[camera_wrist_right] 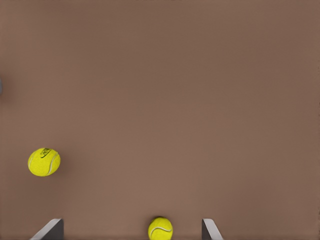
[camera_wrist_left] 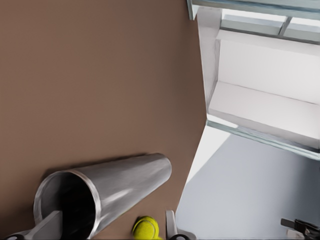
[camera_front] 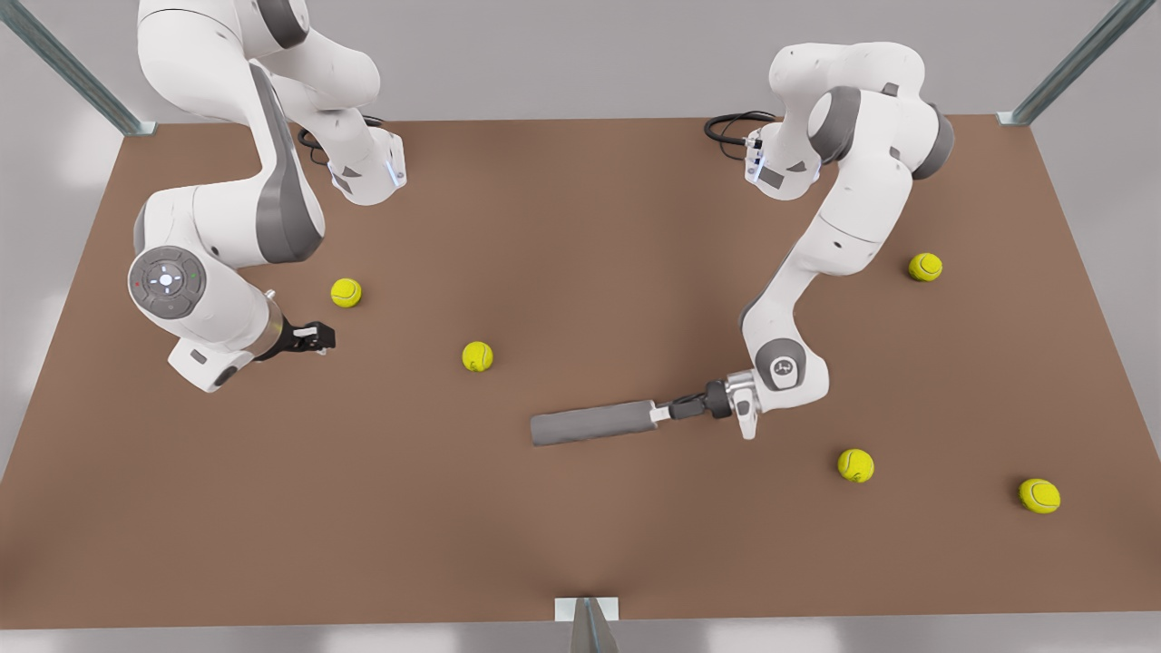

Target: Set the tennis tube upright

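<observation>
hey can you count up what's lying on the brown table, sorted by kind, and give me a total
Tennis balls: 5, at and.
Tennis tube: 1, grey, lying on its side, with the left end effector at its open end.
Total: 6 things on the table.

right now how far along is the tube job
Done: the left claw has reached the tube and sits at its open silvery end, one finger inside the mouth. In hand: nothing yet, the left fingers are still open on either side of the rim. Left: the tube lies flat on the table, so all the tilting upright remains. The right claw waits open near a ball.
</observation>
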Robot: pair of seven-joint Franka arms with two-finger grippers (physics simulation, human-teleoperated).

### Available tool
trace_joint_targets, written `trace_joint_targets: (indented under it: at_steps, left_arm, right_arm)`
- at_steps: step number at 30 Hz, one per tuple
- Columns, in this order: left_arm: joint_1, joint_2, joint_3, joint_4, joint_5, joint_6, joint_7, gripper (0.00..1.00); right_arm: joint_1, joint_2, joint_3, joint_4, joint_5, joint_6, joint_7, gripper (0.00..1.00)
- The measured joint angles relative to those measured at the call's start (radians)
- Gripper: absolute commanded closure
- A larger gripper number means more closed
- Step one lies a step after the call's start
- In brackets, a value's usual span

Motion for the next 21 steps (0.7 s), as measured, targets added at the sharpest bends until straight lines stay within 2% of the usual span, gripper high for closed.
trace_joint_targets:
  at_steps: [10,12,14,15,21]
  left_arm:
    - [-0.002,0.028,-0.029,0.005,0.005,0.003,0.020,0.02]
    - [-0.002,0.028,-0.039,0.005,0.007,0.015,0.020,0.11]
    - [-0.002,0.028,-0.039,0.005,0.008,0.015,0.020,0.34]
    - [-0.001,0.028,-0.040,0.005,0.008,0.015,0.021,0.41]
    - [-0.002,0.039,-0.044,0.006,0.010,0.017,0.025,0.42]
  right_arm:
    - [0.004,0.000,0.000,0.000,0.000,-0.010,0.000,0.00]
    - [0.004,0.000,0.000,0.000,0.000,-0.011,0.000,0.00]
    - [0.004,0.000,0.000,0.000,0.000,-0.011,0.000,0.00]
    - [0.005,0.000,0.000,0.000,0.000,-0.011,0.000,0.00]
    - [0.006,-0.001,0.000,0.000,-0.002,-0.011,0.000,0.00]
